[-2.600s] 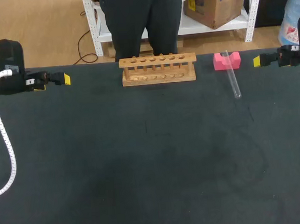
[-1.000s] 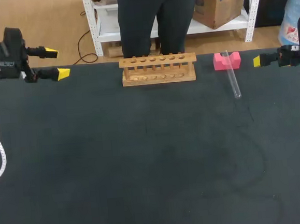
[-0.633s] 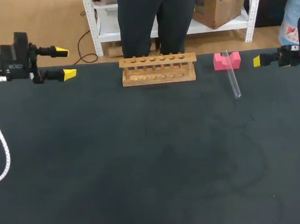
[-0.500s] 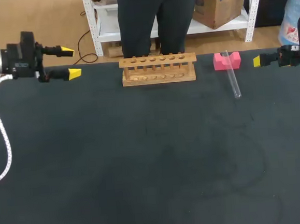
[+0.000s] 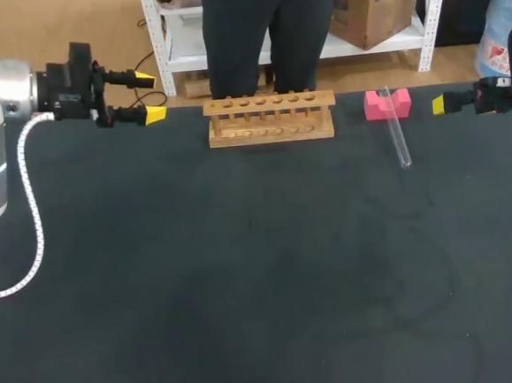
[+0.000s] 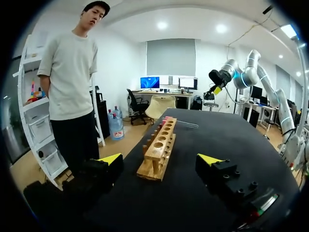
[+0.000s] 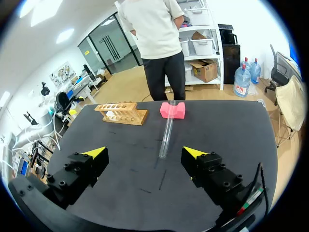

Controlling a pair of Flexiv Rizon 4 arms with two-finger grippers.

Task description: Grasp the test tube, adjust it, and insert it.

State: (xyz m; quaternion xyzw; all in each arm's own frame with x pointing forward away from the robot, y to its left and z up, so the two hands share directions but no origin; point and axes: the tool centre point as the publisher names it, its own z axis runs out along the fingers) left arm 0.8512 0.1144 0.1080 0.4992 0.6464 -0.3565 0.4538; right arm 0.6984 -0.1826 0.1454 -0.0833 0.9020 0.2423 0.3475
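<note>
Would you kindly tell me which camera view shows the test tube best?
The right wrist view: the test tube lies full-length ahead of the right pincer, one end on the pink block. The head view shows it smaller; the left wrist view, only a faint sliver beyond the rack.

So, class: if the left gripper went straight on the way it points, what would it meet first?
Probably the near end of the wooden rack, which sits straight ahead of the left gripper, between its open fingers. How high it hovers is unclear, so it might skim over the rack.
</note>
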